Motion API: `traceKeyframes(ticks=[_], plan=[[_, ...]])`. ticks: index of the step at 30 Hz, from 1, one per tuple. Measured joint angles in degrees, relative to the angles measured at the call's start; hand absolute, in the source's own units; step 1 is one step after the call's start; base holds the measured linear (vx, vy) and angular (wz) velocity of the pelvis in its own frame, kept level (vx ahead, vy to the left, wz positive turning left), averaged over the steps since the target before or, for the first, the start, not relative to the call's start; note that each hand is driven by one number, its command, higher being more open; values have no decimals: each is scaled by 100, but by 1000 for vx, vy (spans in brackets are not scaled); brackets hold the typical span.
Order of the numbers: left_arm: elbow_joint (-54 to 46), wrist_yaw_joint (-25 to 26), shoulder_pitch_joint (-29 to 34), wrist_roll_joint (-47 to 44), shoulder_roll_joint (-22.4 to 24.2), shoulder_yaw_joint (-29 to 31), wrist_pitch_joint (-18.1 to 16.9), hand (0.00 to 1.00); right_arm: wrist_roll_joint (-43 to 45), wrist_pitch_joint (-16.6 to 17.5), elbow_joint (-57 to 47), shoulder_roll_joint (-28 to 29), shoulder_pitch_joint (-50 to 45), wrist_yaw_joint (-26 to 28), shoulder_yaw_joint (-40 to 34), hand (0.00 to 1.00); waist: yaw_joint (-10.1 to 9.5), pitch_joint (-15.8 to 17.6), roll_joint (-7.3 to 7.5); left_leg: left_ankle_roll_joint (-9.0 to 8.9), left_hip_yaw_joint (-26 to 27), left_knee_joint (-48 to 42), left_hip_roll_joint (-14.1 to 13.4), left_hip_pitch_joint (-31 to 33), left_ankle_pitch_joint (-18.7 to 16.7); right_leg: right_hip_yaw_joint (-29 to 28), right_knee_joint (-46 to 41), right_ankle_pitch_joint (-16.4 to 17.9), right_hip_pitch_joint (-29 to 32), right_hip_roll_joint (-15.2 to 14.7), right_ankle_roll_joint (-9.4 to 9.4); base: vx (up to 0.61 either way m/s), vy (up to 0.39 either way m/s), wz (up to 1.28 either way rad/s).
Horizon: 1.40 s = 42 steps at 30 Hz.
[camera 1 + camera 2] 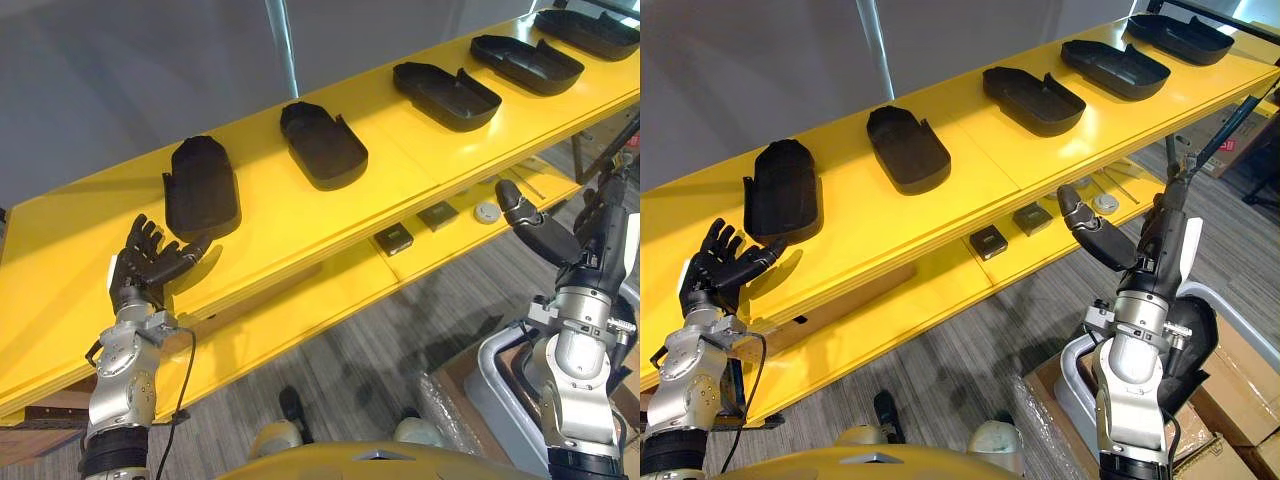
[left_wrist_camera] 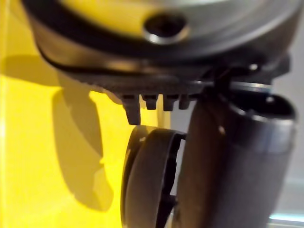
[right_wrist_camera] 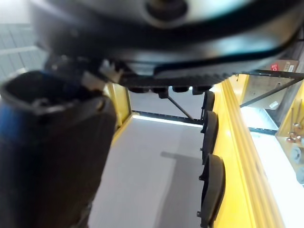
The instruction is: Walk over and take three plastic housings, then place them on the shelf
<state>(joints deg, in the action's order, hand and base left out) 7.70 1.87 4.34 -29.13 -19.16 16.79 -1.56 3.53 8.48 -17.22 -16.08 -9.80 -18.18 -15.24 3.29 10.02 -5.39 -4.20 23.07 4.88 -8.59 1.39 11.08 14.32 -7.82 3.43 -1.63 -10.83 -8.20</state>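
In the left eye view, black scoop-shaped plastic housings (image 1: 200,187) lie in a row on the yellow shelf (image 1: 400,165). The far one is cut off. The left hand (image 1: 148,262), fingers apart, is just beside the first. In the right eye view, the right hand (image 1: 1100,238) has straight fingers and holds nothing. The left wrist view shows one housing, blurry.

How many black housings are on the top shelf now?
5, in a row on the top shelf: first housing by the left hand, second, third, fourth, fifth. More may lie beyond the view's edge.
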Motion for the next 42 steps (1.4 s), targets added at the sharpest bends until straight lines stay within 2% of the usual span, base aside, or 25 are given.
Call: traceKeyframes(ticks=[4,12,18,27,29,32,35,37,39,42], plan=[[-381,-30,37,-9,16,4,44,100,3,2,-89,5,62,10,2,100,-13,227,3,-2,-9,0,1,10,-1,10,-11,1,9,-2,2,0,0,0],[-570,-806,38,-666,42,-61,224,100,-8,3,-103,11,108,23,14,100,-3,236,8,17,-54,0,4,9,12,70,-11,10,-28,-6,13,14,-8,2],[-594,-1203,38,-702,37,-122,320,100,-6,3,-102,11,109,23,12,100,12,239,2,5,-52,0,3,3,4,71,-12,15,-31,-7,19,0,0,0],[-589,-1251,38,-699,29,-143,349,100,-4,3,-102,11,109,101,12,100,13,239,1,8,-54,2,4,-11,6,75,-9,15,-48,-9,19,0,0,0],[-584,-1109,40,-675,29,-143,348,100,-5,3,-102,11,109,154,12,100,12,238,0,12,-61,3,4,-11,9,83,-7,15,-55,-9,19,0,0,0],[-565,-613,51,-481,29,-115,301,100,28,72,-102,11,102,293,11,100,21,236,-2,18,-75,4,3,-13,14,102,1,15,-64,-8,19,0,0,0],[-588,44,101,82,75,38,153,100,443,227,-108,17,100,932,39,100,11,236,-2,36,-146,2,5,-16,27,152,20,15,-105,-5,18,5,-4,5],[-882,421,256,288,273,252,21,100,647,368,-113,18,114,1285,263,100,-4,233,3,36,-219,1,11,-12,27,236,54,16,-166,-4,17,20,-14,18],[-1515,769,554,455,638,374,-222,100,697,529,-121,19,249,1598,737,100,-137,232,3,38,-353,-2,25,-11,39,378,88,20,-276,-1,15,29,-19,29],[-1972,931,698,959,962,325,-468,100,824,541,-115,19,820,1893,1499,100,-351,229,-2,20,-607,-1,47,9,69,634,93,55,-436,7,23,-4,-25,42]])
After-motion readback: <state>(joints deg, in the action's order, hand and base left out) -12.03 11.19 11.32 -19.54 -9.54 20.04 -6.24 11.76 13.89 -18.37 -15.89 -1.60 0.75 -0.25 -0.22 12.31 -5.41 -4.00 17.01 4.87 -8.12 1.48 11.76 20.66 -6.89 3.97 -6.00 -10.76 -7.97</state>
